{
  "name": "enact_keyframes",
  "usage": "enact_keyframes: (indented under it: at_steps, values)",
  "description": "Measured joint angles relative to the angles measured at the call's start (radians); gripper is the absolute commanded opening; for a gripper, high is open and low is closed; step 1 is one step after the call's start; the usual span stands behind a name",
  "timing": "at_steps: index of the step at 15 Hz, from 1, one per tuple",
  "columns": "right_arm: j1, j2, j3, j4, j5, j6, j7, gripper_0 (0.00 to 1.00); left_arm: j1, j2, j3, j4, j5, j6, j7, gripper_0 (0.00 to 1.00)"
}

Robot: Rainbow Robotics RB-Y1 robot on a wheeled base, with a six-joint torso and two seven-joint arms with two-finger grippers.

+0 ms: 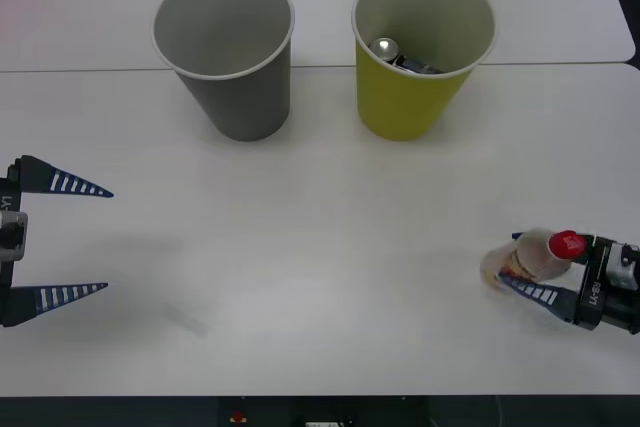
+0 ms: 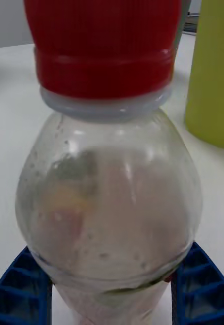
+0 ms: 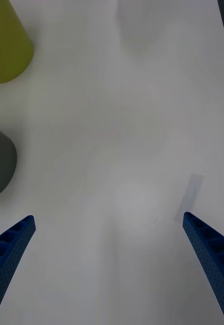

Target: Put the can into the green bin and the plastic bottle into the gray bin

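Two bins [image 1: 225, 52] [image 1: 420, 47] stand beyond gripped plastic bottle [image 1: 540, 252].

On your white desk [image 1: 320, 277], the gray bin [image 1: 235, 92] has a white rim, and the green bin [image 1: 405, 97] is yellow-green with a pale inside. You see a can [image 1: 385, 48] with a shiny silver top there. The plastic bottle [image 1: 535, 255] is clear with a red cap; both tools' fingers [image 1: 65, 184] are blue and ribbed.

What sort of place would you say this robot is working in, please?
Probably a lab or test room: a plain white table holding just a gray bin, a green bin and a plastic bottle in the right gripper.
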Motion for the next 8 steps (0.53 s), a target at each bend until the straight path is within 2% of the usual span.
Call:
enact_keyframes:
  at_steps: [8]
  values:
    - [0.0,0.0,0.0,-0.007,0.0,-0.013,-0.01,0.0,0.0,0.0,0.0,0.0,0.0,0.0,0.0,1.0]
